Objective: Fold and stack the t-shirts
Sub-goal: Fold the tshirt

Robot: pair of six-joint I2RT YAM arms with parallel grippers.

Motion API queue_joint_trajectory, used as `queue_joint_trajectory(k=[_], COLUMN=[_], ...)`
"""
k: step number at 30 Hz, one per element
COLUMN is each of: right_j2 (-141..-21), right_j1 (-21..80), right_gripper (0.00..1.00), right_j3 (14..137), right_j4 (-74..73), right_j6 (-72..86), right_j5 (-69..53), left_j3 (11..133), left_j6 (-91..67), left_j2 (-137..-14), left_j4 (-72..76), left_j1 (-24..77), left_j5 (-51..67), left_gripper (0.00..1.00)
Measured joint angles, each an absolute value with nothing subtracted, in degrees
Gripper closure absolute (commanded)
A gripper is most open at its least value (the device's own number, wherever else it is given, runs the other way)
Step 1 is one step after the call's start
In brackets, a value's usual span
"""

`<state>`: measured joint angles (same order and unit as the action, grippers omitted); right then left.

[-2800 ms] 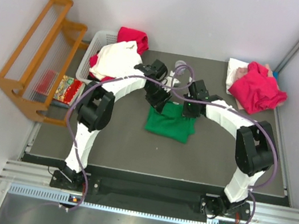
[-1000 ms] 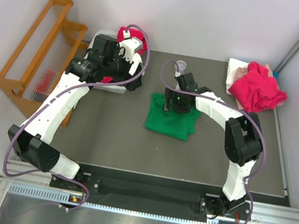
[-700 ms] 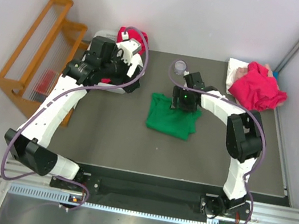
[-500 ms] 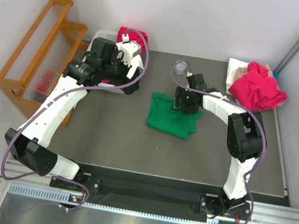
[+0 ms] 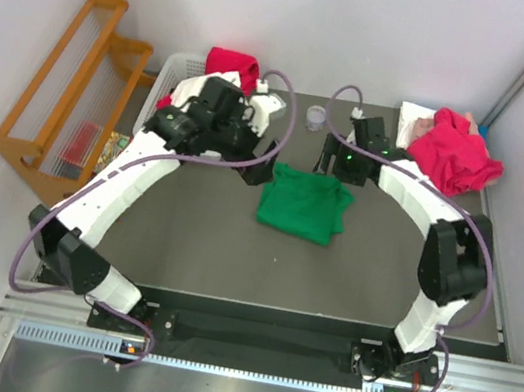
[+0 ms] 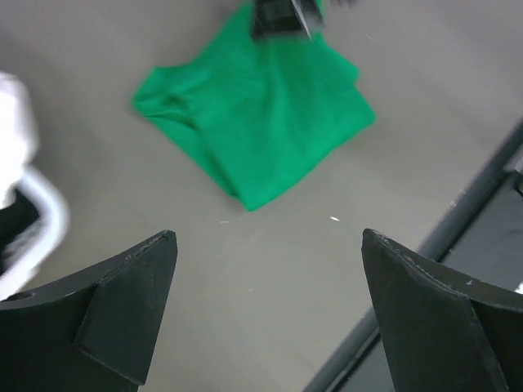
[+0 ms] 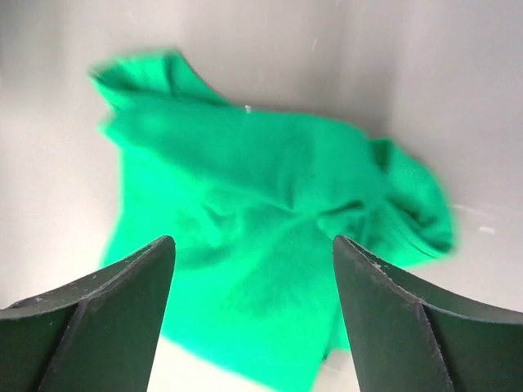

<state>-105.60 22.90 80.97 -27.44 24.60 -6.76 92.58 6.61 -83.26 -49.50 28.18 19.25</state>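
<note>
A bright green t-shirt [image 5: 303, 203] lies folded in a rough square mid-table; it also shows as the green t-shirt [image 6: 253, 122] in the left wrist view and fills the right wrist view [image 7: 270, 212]. My left gripper [image 5: 257, 168] [image 6: 268, 245] hovers open just left of it, over bare table. My right gripper [image 5: 329, 157] [image 7: 253, 245] hangs open above the shirt's far edge, nothing between its fingers. A crumpled magenta-red t-shirt [image 5: 452, 153] tops white and pale pink ones [image 5: 412, 123] at the back right. Another red t-shirt [image 5: 234, 64] sits in the basket.
The white plastic basket [image 5: 177, 69] stands at the table's back left, partly behind my left arm. A wooden rack [image 5: 62, 90] leans off the left edge. A small clear cup [image 5: 315, 116] stands at the back centre. The table's front rail [image 6: 474, 204] runs well in front of the shirt.
My left arm has swung from over the basket to the table's middle beside the green shirt. My right gripper has risen off the shirt toward the back and opened wider. The shirt stays put.
</note>
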Motion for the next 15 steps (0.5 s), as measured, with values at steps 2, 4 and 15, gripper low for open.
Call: queue_joint_trajectory(k=[2, 4, 15], right_j2=[-101.41, -97.78, -99.85], right_j1=[21.5, 20.03, 17.45], right_gripper=[0.2, 0.2, 0.22], right_j3=[79.99, 77.69, 66.19], right_j4=[-26.96, -26.39, -25.91], right_j6=[25.15, 25.36, 27.64], right_j5=[-6.04, -5.32, -6.0], left_j3=[92.36, 91.48, 88.38], left_j6=[5.78, 5.1, 2.33], left_j2=[-85.86, -88.23, -101.69], left_j4=[-49.32, -49.1, -48.84], left_j1=[30.74, 32.45, 38.09], left_j5=[19.64, 19.64, 18.57], left_gripper=[0.01, 0.01, 0.01])
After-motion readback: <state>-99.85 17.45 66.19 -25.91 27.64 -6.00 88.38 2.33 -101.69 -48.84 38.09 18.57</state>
